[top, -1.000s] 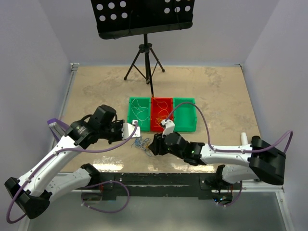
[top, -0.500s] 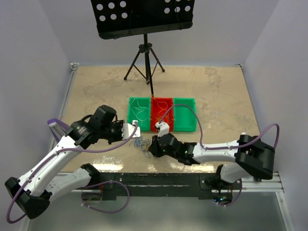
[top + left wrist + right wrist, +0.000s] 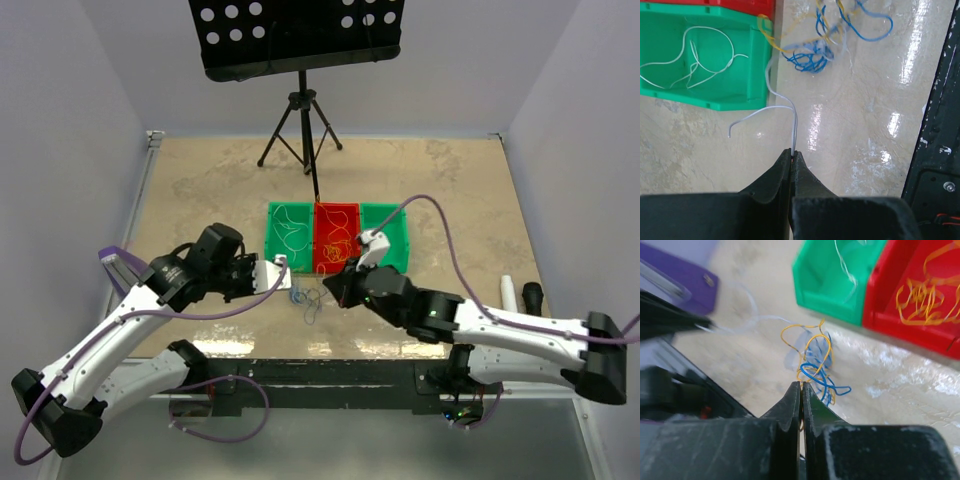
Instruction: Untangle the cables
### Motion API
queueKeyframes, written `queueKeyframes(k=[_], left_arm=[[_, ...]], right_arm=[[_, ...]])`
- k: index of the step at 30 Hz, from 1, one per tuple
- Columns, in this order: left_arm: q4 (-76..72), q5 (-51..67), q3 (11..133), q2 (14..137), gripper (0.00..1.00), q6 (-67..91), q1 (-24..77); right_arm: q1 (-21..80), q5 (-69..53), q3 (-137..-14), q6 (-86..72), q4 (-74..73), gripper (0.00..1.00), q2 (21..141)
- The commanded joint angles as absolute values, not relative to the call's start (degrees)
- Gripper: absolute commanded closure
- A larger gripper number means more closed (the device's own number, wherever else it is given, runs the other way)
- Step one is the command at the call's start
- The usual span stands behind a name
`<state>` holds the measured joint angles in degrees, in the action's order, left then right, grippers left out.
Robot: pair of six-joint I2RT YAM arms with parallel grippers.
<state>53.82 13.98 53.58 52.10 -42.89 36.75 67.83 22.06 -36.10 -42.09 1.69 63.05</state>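
Beside the cables [image 3: 816,371], the right pincer [image 3: 801,385] has clamped a yellow strand [image 3: 812,340].

Blue, yellow, white cables [image 3: 308,297], green bins [image 3: 285,258], red bin [image 3: 338,206]

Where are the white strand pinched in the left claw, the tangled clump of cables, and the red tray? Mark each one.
white strand [image 3: 795,131], left wrist view, on its upright run below the bend.
clump of cables [image 3: 815,369], right wrist view, on the blue loops at its middle.
red tray [image 3: 910,332], right wrist view, on its near outer wall.

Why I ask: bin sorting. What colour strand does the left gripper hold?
White strand; left wrist view.
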Motion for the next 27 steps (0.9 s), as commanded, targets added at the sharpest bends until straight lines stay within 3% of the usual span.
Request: queueKeyframes(k=[1, 10, 27], left_arm=[[52.47, 12.74, 49.67, 50.72, 1.00, -44.12, 36.56], [54.84, 8.97, 42.02, 47.73, 1.00, -49.30, 36.56], [51.77, -6.41, 26.20, 41.57, 1.00, -58.18, 36.65]], right_arm=[[68.03, 32.51, -45.51, -43.24, -10.79, 1.00, 49.95], [67.94, 37.79, -59.14, -39.99, -21.88, 1.00, 32.71], [68.03, 57.38, -79.70, -38.68, -39.11, 1.00, 29.27]])
